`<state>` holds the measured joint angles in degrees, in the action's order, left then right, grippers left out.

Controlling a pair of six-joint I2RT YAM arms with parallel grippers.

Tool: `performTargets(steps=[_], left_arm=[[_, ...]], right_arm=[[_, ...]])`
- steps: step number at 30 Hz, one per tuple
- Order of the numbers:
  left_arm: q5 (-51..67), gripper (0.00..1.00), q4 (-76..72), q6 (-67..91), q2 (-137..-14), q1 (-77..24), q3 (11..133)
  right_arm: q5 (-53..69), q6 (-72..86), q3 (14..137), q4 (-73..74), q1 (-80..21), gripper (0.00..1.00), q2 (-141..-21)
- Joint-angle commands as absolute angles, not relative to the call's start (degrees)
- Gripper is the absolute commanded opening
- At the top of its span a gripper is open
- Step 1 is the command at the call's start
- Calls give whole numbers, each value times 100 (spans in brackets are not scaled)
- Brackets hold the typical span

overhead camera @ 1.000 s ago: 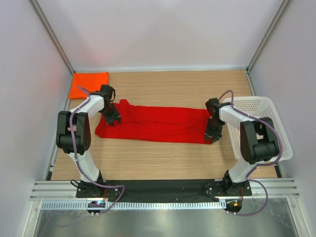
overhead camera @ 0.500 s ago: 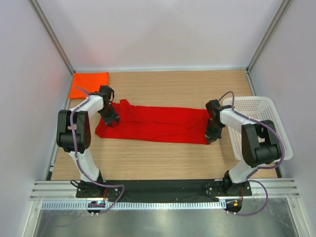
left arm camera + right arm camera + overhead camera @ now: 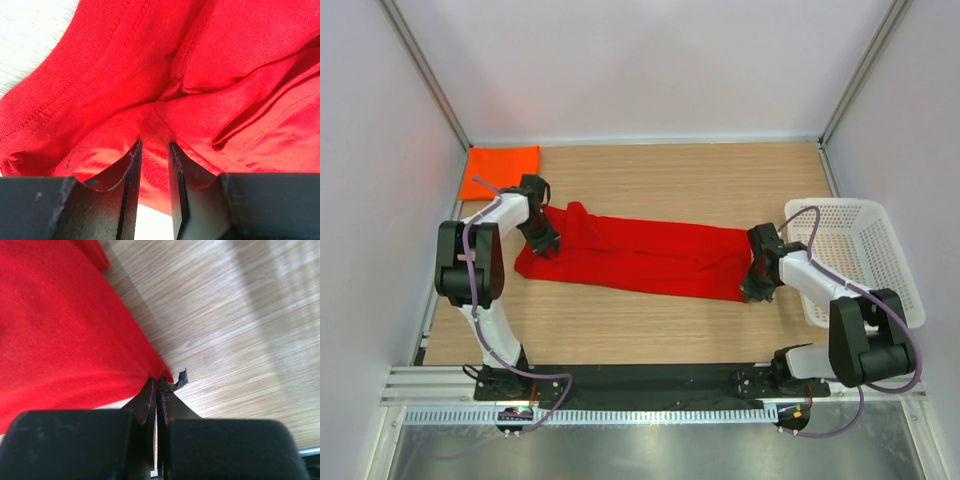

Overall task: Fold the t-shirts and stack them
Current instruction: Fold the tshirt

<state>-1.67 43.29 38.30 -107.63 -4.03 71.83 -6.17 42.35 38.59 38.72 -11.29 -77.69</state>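
Observation:
A deep red t-shirt point(image 3: 640, 258) lies as a long strip across the middle of the wooden table. My left gripper point(image 3: 542, 240) is at its left end, and in the left wrist view this left gripper point(image 3: 155, 144) is part open over the red t-shirt point(image 3: 225, 65). My right gripper point(image 3: 752, 290) is at the strip's near right corner. In the right wrist view the right gripper point(image 3: 159, 382) is shut on the corner hem of the red t-shirt point(image 3: 60, 330). A folded bright orange t-shirt point(image 3: 500, 170) rests at the far left corner.
A white mesh basket point(image 3: 895, 285) stands at the right edge of the table, just beyond the right arm. Grey walls with metal posts close in the far side and both flanks. A black strip and the arm bases line the near edge.
The right gripper shut on the shirt's right corner and drew it toward the near right, slanting the strip. The left gripper narrowed a little over the shirt. The basket shifted slightly right.

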Motion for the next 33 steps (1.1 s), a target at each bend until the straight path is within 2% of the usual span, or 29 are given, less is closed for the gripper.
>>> performTargets(steps=[1, 3, 7, 11, 21, 23, 27, 33], left_arm=[[-246, 28, 4192, 3753, -10828, -343, 7093], [-229, 27, 4184, 3657, -10732, -343, 7067], [-395, 28, 4184, 3595, -10556, -334, 6935], [-282, 28, 4192, 3717, -10573, -150, 6724], [-115, 28, 3990, 3894, -9862, 439, 6047], [-35, 32, 3973, 3885, -9730, 439, 6073], [290, 39, 3928, 3815, -9291, 396, 6240], [579, 40, 3894, 3823, -9149, 361, 6513]], right_arm=[[-950, 4580, 3384, 3711, -1107, 1, -7857], [-861, 4343, 3489, 3683, -1116, 1, -7997], [-1072, 3684, 4050, 3962, -1116, 30, -8270], [-1161, 3139, 4875, 4166, -1116, 40, -8332], [-915, 2848, 6459, 4280, -1239, 45, -9561], [-809, 2804, 6714, 4315, -1248, 44, -9851], [-494, 2681, 6996, 4473, -1248, 41, -10080], [-475, 2812, 6803, 4439, -1362, 45, -9835]])
